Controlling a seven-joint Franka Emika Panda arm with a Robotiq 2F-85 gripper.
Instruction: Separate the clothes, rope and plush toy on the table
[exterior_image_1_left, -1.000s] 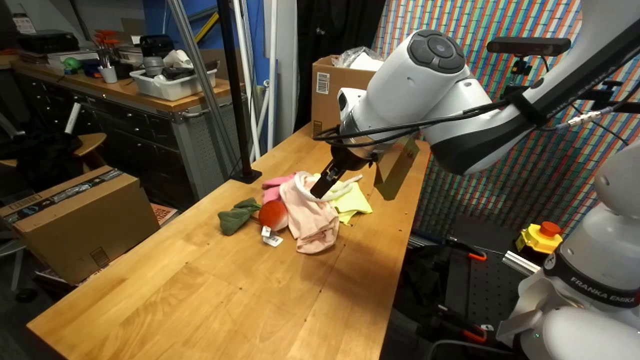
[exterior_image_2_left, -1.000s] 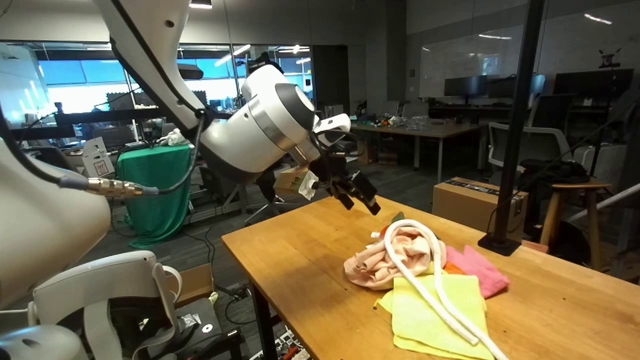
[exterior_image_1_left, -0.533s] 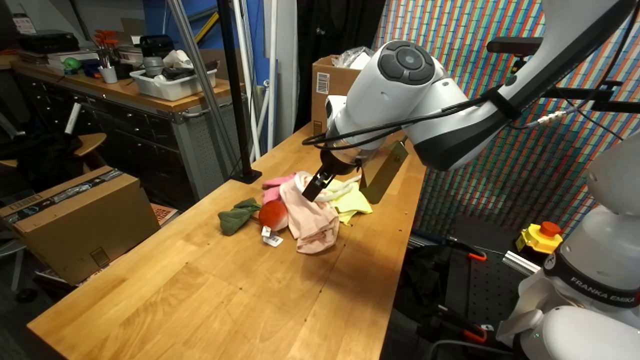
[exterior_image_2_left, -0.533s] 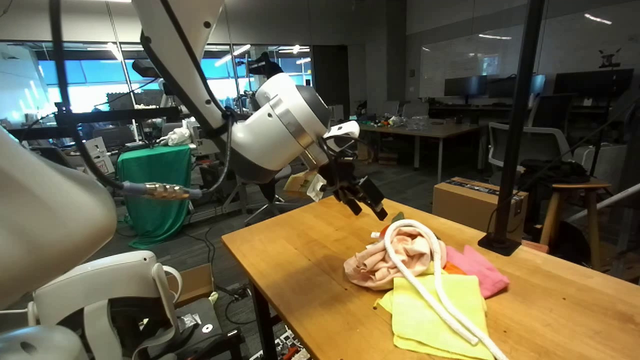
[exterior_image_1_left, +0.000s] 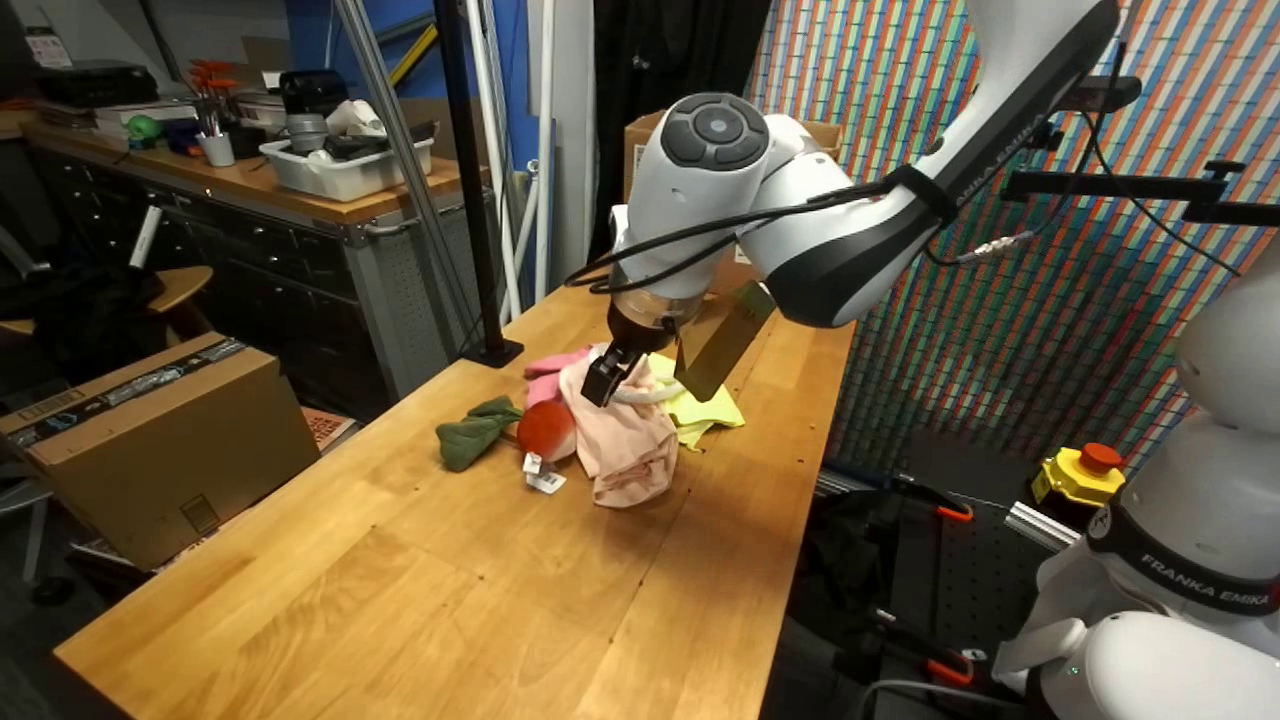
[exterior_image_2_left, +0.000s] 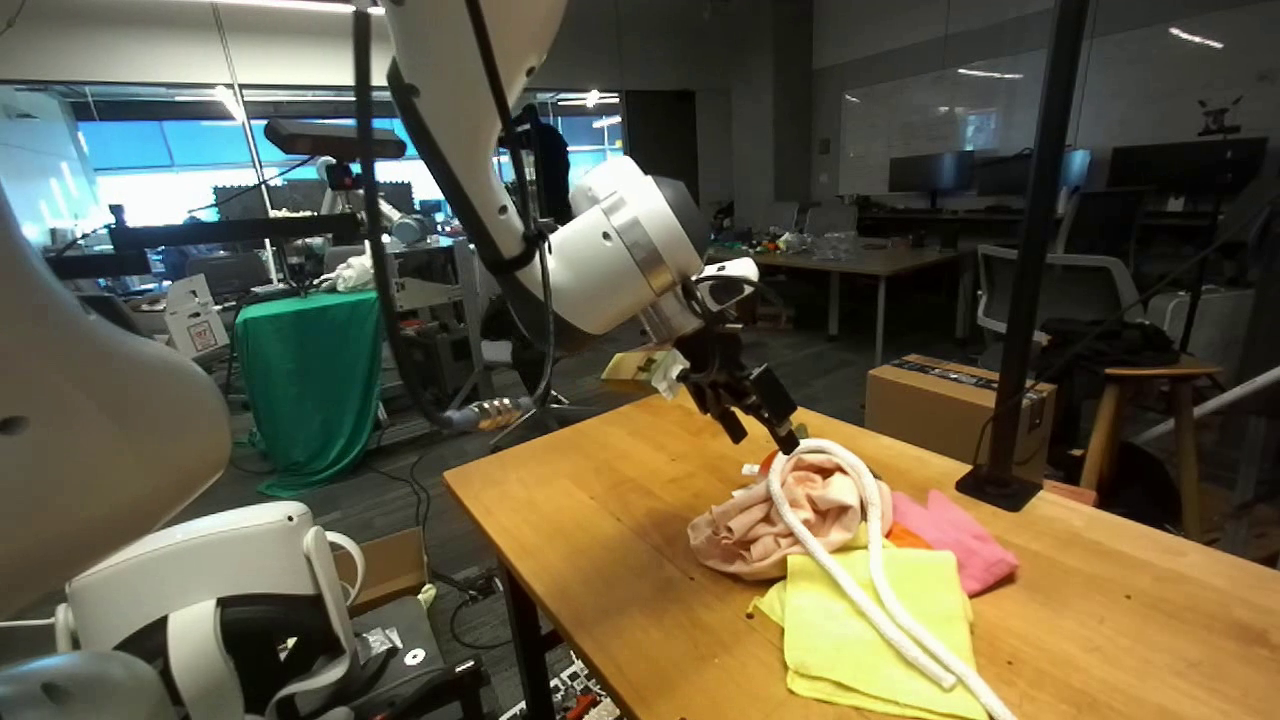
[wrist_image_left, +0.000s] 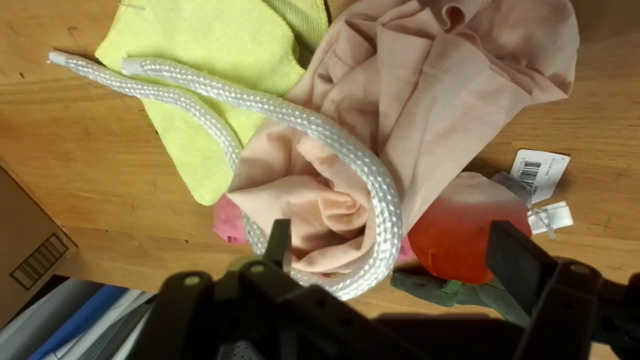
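Peach-pink cloth (wrist_image_left: 450, 100) lies crumpled in the middle of a pile on the wooden table (exterior_image_1_left: 450, 600). Against it are yellow-green cloth (exterior_image_2_left: 880, 620) and bright pink cloth (exterior_image_2_left: 955, 545), the latter mostly covered in the wrist view. A white braided rope (wrist_image_left: 385, 210) loops over the peach cloth, its two ends across the yellow-green one. The plush toy (wrist_image_left: 465, 225), red and white with green leaves (exterior_image_1_left: 470, 440) and paper tags, touches the peach cloth's side. My gripper (wrist_image_left: 390, 227) hangs above rope loop and toy, open, nothing between its fingers; in an exterior view the gripper (exterior_image_2_left: 766, 440) is near the loop's top.
A black post (exterior_image_2_left: 1010, 400) stands on the table edge beyond the pink cloth. At the table's far end sits a cardboard box (exterior_image_1_left: 815, 135), partly behind the arm. Another cardboard box (exterior_image_1_left: 160, 450) is beside the table. Orange material (exterior_image_2_left: 905, 537) peeks out near the pink cloth.
The gripper has come lower and moved over the pile toward the plush toy, staying open. Cloths, rope and toy lie as before.
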